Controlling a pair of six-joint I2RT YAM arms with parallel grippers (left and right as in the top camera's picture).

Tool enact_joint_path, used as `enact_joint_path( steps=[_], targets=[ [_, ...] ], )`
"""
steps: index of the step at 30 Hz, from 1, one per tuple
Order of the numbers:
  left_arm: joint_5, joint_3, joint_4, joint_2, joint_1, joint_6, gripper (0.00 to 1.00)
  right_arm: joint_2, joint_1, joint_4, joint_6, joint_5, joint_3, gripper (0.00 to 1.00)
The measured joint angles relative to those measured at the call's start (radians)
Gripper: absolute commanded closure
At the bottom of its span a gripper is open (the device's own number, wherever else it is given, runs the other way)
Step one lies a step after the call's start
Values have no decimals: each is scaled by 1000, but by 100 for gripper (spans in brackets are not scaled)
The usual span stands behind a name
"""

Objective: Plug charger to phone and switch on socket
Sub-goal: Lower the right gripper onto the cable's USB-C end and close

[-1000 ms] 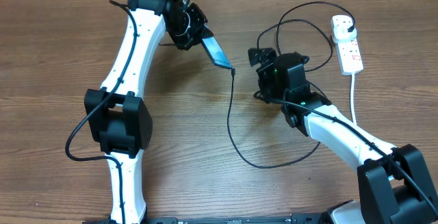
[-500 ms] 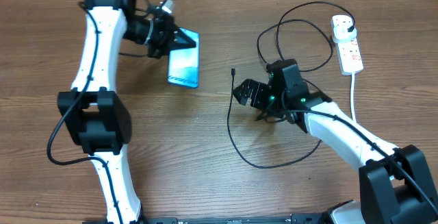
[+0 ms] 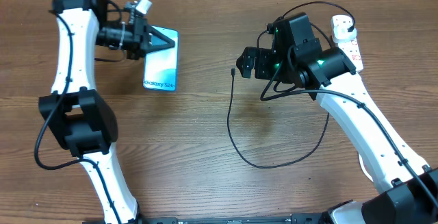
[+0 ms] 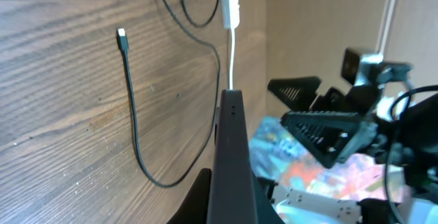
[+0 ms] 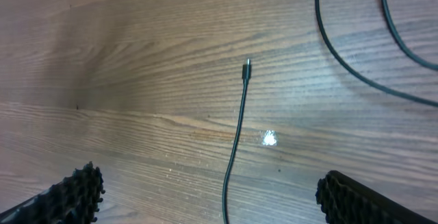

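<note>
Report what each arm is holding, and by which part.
The left jaws are shut on the phone, gripping the end away from its Galaxy S24+ lettering. The right jaws stand open and hold nothing; the charger lies untouched.

Wooden table [image 3: 205,148] with black charger [image 3: 228,114] and white socket [image 3: 344,31]

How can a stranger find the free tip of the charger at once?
On the wooden table, look beside the open right gripper, right of centre. The charger, a thin black cable, ends there in a small connector tip lying bare on the wood. Its neighbour, the cord of the socket, is thick and white.
</note>
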Motion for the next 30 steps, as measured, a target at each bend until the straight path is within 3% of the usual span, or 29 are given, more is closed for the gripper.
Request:
enact_joint_path(
  steps=[5, 9, 17, 28, 30],
  targets=[
    [19, 0, 1, -6, 76, -9, 96, 110, 5, -79, -54, 6, 119, 0],
    [19, 0, 1, -56, 133, -60, 96, 294, 14, -153, -100, 16, 286, 0],
    [35, 0, 53, -160, 127, -348, 96, 533, 20, -111, -129, 30, 361, 0],
    [-153, 0, 166, -160, 106, -641, 96, 584, 22, 51, -133, 32, 327, 43],
    [-175, 0, 191, -160, 93, -676, 96, 584, 25, 71, -135, 32, 298, 46]
  ],
)
